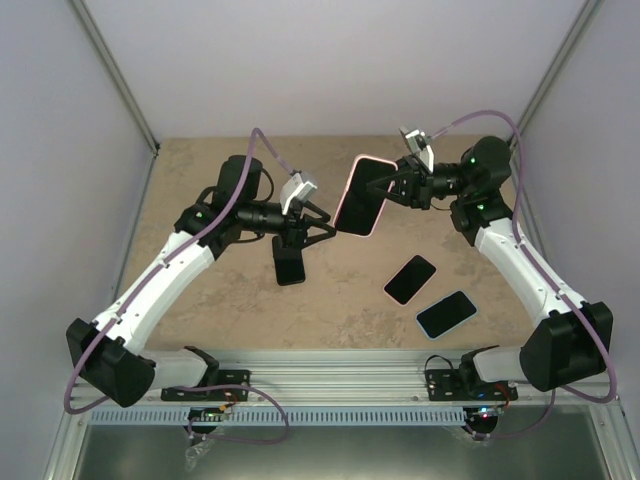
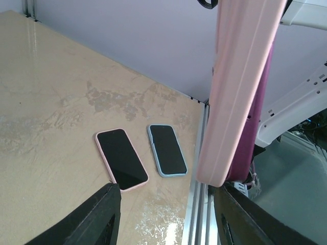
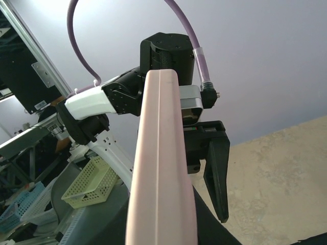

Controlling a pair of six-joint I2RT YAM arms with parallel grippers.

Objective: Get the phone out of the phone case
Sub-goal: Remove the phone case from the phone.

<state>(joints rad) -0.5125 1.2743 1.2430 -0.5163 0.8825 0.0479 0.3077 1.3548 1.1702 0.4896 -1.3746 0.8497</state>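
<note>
A phone in a pink phone case hangs tilted in the air over the back of the table. My right gripper is shut on its right side. The right wrist view shows the case's pink edge running up between my own dark fingers. My left gripper sits at the case's lower left corner, open. In the left wrist view the case's lower end reaches down between my spread fingers, close to the right one, with a gap showing. A dark magenta surface lies against the case's back.
A bare black phone lies on the table under my left gripper. A second pink-cased phone and a blue-cased phone lie at the front right. The metal rail marks the table's near edge. A green basket stands off the table.
</note>
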